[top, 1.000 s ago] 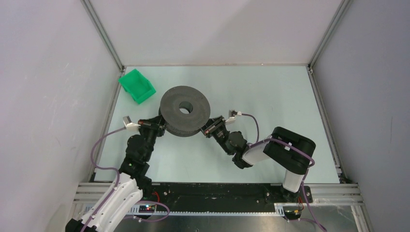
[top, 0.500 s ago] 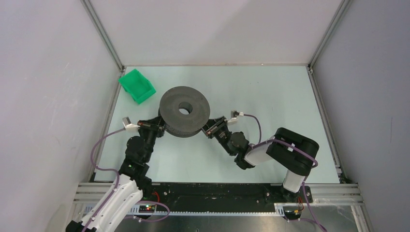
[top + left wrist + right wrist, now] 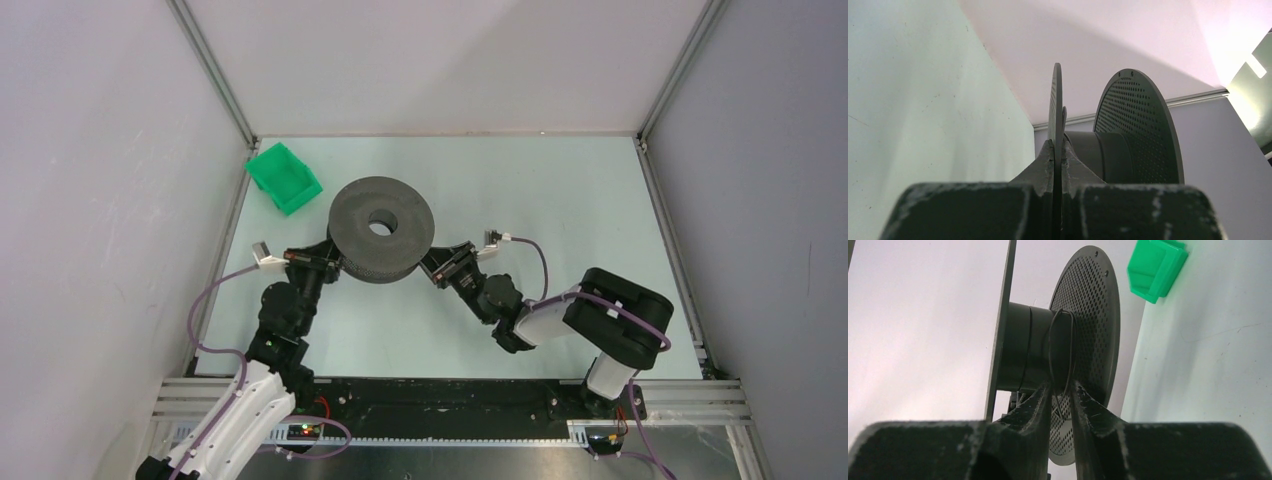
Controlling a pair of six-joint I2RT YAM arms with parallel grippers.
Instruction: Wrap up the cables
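Note:
A black spool (image 3: 350, 215) with perforated flanges is held up in the air above the pale green table (image 3: 560, 190). My left gripper (image 3: 330, 262) is at its left side, shut on the thin edge of one flange (image 3: 1054, 100); in the left wrist view the gripper (image 3: 1058, 147) has both fingers against that flange. My right gripper (image 3: 433, 266) is at the spool's right side. In the right wrist view the gripper (image 3: 1062, 390) has its fingers narrowly apart around a thin black cable (image 3: 1049, 355). The cable loops up over the spool's core (image 3: 1023, 350), between the flanges.
A green bin (image 3: 285, 178) stands at the table's far left corner, just beyond the spool, and also shows in the right wrist view (image 3: 1154, 270). Grey walls and aluminium rails (image 3: 665, 230) close in the table on three sides.
My right arm's elbow has swung to the right and its gripper has shifted slightly along the spool's right side. The left arm and the spool have hardly moved.

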